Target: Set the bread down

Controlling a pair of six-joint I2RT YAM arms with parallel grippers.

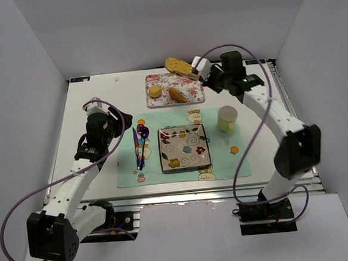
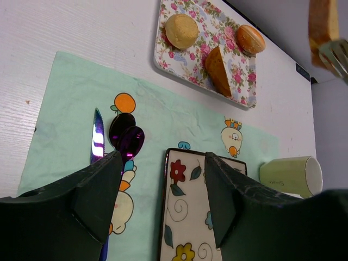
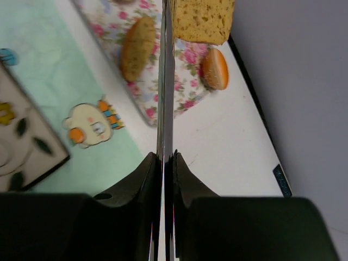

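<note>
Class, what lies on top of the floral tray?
A pale round bun, a brown wedge and a glazed bun. From above, the held bread covers the tray's far edge.

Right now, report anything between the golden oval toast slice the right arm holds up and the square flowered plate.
Nothing tall. The toast slice hangs on the metal tool in the right gripper, over the floral tray's far edge; a round bun and brown wedge lie low on it. The green cup stands right of the plate.

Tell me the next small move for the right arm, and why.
Probably swing the right gripper toward the square plate: the bread hangs clamped in the metal tongs, lifted near the floral tray, and that plate looks bare.
</note>
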